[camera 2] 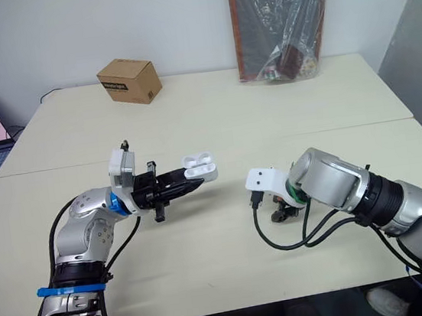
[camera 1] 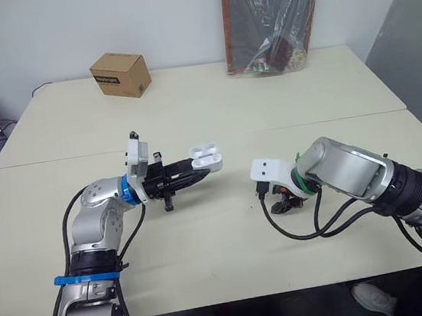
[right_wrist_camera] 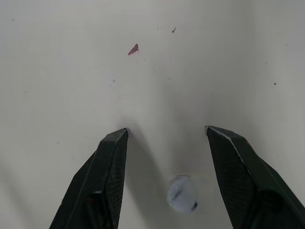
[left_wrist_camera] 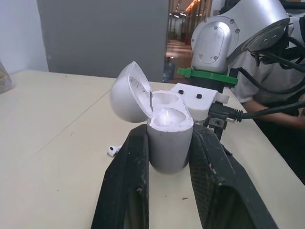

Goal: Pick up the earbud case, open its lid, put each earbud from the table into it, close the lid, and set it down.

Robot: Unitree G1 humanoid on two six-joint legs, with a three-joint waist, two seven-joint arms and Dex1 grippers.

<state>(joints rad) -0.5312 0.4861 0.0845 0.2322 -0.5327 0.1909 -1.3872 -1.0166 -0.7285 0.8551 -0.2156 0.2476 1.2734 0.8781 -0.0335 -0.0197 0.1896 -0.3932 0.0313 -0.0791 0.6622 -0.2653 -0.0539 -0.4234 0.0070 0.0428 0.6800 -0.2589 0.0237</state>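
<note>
White earbud case (camera 1: 205, 156) at centre of frame, lid swung open, clamped by left end effector (camera 1: 202, 174), right end effector (right_wrist_camera: 167, 131) spread apart above white earbud (right_wrist_camera: 183, 200) on desk (camera 1: 208, 258)

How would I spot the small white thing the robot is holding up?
On the wide pale table, find the robot's left gripper. It pinches a white earbud case, held off the tabletop. Unlike the tiny earbud lying on the table, it is rounded, with its lid hinged open.

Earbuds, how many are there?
2. One earbud lies on the table near the open case in the left end effector; another lies between the open fingers of the right end effector. The case looks empty.
</note>
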